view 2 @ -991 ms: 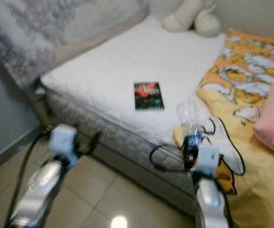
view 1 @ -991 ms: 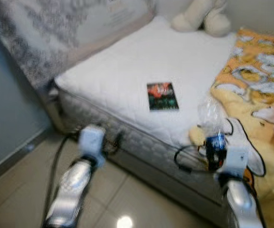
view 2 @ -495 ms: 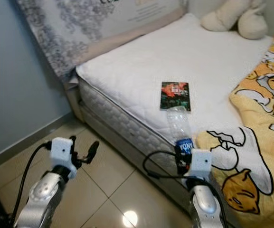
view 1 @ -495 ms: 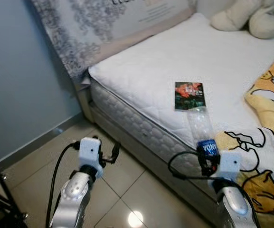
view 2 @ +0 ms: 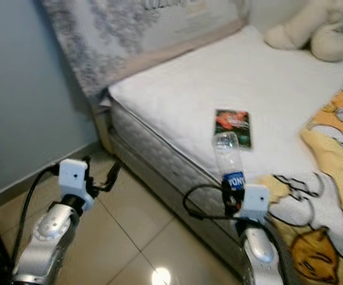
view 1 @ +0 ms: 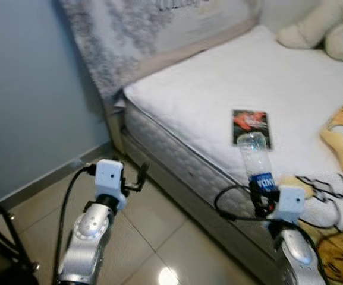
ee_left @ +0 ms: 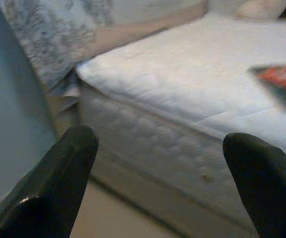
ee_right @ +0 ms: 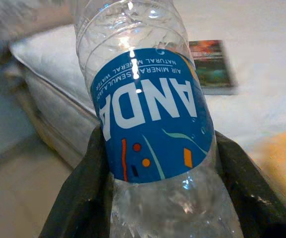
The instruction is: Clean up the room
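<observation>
Clear, glossy plastic bottle, quilted matt cloth mattress, shiny tiled floor, silver metal arms.

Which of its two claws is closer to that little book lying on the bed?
Right. The right gripper, clamped on a plastic bottle, sits at the bed's edge just short of the book. The left gripper hangs open over the floor, farther off.

Head stereo pair looking down at bed corner; wrist cameras close, facing same mattress edge and booklet.
</observation>
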Controlling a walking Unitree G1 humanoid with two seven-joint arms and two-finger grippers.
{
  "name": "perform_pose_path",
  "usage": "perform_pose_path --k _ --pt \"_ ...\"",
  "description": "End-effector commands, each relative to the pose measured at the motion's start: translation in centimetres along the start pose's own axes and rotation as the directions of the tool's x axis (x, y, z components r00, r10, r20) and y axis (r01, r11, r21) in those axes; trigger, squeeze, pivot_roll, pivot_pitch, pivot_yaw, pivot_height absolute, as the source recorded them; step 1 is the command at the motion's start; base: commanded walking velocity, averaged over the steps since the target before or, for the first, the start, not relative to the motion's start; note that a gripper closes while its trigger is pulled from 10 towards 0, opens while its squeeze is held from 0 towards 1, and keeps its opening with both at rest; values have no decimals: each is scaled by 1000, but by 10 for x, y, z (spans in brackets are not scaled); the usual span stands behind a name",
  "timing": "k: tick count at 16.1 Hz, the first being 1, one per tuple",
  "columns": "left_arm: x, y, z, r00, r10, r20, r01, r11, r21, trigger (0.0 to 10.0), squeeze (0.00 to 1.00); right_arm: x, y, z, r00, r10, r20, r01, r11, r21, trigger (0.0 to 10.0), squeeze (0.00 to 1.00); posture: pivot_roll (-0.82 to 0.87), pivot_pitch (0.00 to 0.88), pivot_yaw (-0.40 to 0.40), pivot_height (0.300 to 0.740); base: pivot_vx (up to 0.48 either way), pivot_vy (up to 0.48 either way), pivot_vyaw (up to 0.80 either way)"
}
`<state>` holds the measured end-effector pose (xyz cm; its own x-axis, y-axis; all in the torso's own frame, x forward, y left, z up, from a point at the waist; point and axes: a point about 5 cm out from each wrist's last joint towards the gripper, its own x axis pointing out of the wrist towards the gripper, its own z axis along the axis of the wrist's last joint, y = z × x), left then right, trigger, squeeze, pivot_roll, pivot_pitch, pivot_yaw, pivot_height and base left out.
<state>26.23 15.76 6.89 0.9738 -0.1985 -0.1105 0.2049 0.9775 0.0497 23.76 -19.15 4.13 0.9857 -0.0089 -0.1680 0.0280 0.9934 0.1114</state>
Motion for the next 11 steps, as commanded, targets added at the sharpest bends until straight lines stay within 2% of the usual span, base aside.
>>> perform_pose_path --k 1,3,8,11 --pt "2 -4 0 1000 -5 -6 5 1000 6 10000 0 1 -7 5 1000 -18 15 18 1000 13 10000 0 -16 0 13 740 352 0 444" --pt "0 -3 0 1000 -19 -7 20 1000 4 10000 0 1 -9 4 1000 -9 10 10 1000 -29 10000 0 -12 0 15 740 0 0 441" --pt "0 0 -1 1000 -12 -7 12 1000 27 10000 0 4 -9 6 1000 3 14 -3 1000 -23 10000 0 -5 0 7 740 0 0 439" --pt "0 -2 0 1000 -1 4 1 1000 28 10000 0 6 -6 7 1000 28 11 -28 999 -35 10000 0 0 0 -1 740 0 -467 438"
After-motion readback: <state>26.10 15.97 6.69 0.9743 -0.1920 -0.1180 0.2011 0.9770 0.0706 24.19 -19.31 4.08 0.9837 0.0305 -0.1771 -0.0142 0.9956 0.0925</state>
